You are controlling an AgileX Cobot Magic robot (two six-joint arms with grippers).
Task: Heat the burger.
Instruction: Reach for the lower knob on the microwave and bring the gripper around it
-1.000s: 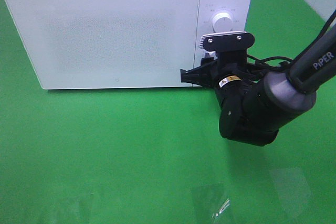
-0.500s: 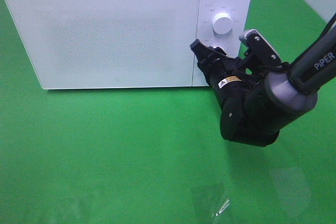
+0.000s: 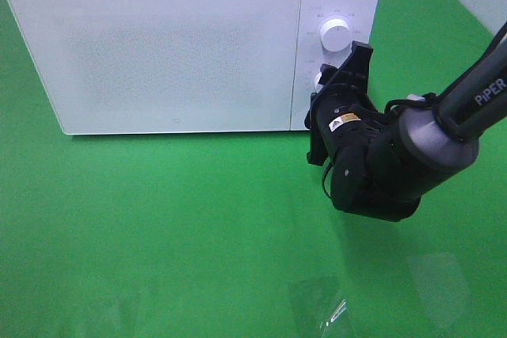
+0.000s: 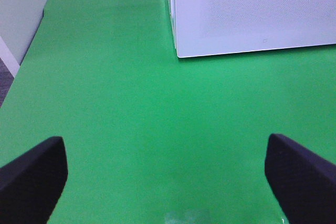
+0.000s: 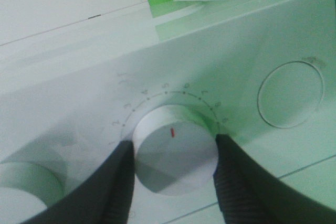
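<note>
The burger is out of view; the white microwave [image 3: 174,45] stands with its door closed. My right gripper [image 3: 326,89] is at the control panel, under the upper dial [image 3: 334,35]. In the right wrist view its two dark fingers [image 5: 118,182] press on either side of the lower dial [image 5: 168,156], whose red mark points at the number scale, so my right gripper [image 5: 173,148] is shut on that dial. Over the green cloth near the microwave's front corner [image 4: 181,51], my left gripper [image 4: 167,174] is open and holds nothing.
A green cloth [image 3: 158,219] covers the table in front of the microwave. A flat round button [image 5: 290,94] sits beside the gripped dial, and another dial [image 5: 21,192] shows at the frame's edge. A grey wall [image 4: 21,9] borders the table's left side.
My right wrist has rolled about a quarter turn while staying at the lower dial; its camera bracket swung from lying flat on top to standing on edge. The left arm has not moved.
</note>
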